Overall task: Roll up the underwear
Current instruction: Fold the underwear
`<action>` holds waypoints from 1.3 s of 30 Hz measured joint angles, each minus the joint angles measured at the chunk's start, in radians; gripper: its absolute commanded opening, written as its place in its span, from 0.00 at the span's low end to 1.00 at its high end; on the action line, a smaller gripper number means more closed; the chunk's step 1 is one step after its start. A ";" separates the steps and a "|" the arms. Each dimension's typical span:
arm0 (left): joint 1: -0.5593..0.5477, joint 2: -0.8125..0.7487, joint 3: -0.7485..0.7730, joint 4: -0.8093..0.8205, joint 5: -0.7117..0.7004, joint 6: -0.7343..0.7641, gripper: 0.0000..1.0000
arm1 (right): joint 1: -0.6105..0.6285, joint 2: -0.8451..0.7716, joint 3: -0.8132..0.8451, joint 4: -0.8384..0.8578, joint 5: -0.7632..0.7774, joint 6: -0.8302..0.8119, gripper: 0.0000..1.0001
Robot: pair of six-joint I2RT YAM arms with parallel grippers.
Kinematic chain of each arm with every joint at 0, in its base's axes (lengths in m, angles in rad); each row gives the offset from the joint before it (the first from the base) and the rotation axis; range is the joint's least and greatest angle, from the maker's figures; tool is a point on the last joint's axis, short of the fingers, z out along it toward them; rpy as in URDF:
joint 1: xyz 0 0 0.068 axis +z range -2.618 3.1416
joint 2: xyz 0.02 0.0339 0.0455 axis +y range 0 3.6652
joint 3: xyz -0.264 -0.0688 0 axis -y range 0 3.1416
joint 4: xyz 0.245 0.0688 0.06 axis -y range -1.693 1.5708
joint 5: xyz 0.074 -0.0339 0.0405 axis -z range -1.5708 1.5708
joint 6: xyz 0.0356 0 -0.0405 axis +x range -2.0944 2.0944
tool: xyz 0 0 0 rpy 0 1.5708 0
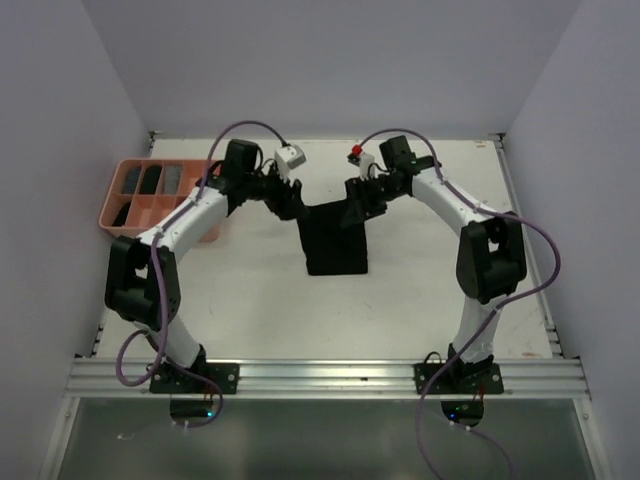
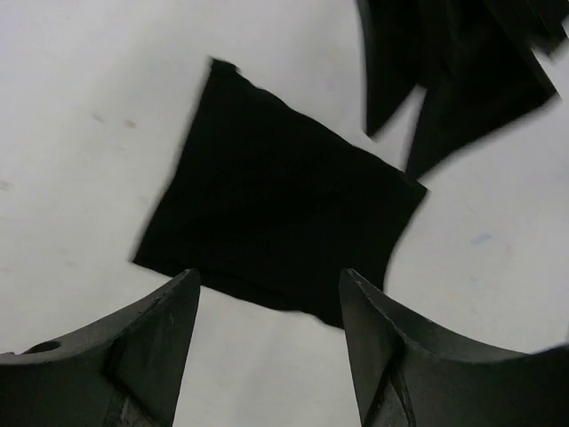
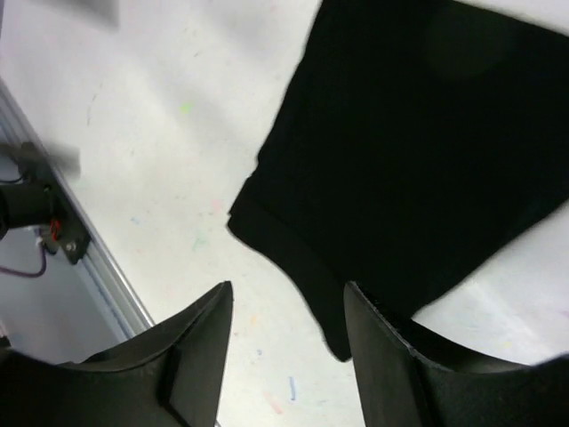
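The black underwear (image 1: pixel 335 240) lies flat on the white table as a folded rectangle, its far edge between the two grippers. My left gripper (image 1: pixel 295 205) hovers at its far left corner, open. In the left wrist view the cloth (image 2: pixel 276 213) lies just beyond the open left gripper (image 2: pixel 271 289), which has only bare table between its fingers. My right gripper (image 1: pixel 358 205) is at the far right corner, also open. The right wrist view has the cloth (image 3: pixel 418 151) ahead of the right gripper (image 3: pixel 289 298), its corner reaching in beside the right finger, not pinched.
A salmon-pink compartment tray (image 1: pixel 104 218) stands at the far left, with dark items (image 1: pixel 150 180) in its back compartments. An aluminium rail (image 1: pixel 330 378) runs along the near table edge. White walls close in the left, back and right sides.
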 measured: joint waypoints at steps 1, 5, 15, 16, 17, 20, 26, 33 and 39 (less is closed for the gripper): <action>0.034 0.031 0.064 0.031 -0.024 -0.005 0.67 | 0.018 -0.027 -0.040 0.026 -0.011 0.011 0.54; 0.070 0.177 0.252 0.135 -0.089 -0.029 0.66 | 0.082 -0.020 -0.156 0.099 -0.016 0.041 0.51; 0.053 0.452 0.248 0.291 -0.177 -0.105 0.62 | 0.076 0.087 -0.256 0.112 -0.016 0.031 0.52; 0.053 0.463 0.240 0.299 -0.179 -0.113 0.62 | 0.076 0.087 -0.256 0.106 -0.017 0.016 0.52; 0.053 0.468 0.232 0.304 -0.179 -0.113 0.62 | 0.076 0.087 -0.254 0.098 -0.018 -0.001 0.52; 0.053 0.468 0.207 0.301 -0.170 -0.106 0.61 | 0.076 0.089 -0.241 0.050 -0.013 -0.071 0.53; 0.053 0.418 0.093 0.256 -0.129 -0.042 0.57 | 0.072 0.089 -0.223 -0.032 0.001 -0.193 0.57; 0.041 0.263 -0.103 0.176 -0.076 0.037 0.56 | 0.012 0.094 -0.142 -0.147 0.037 -0.309 0.63; -0.053 0.134 -0.225 0.064 -0.037 0.124 0.57 | -0.073 0.062 -0.055 -0.159 0.048 -0.310 0.63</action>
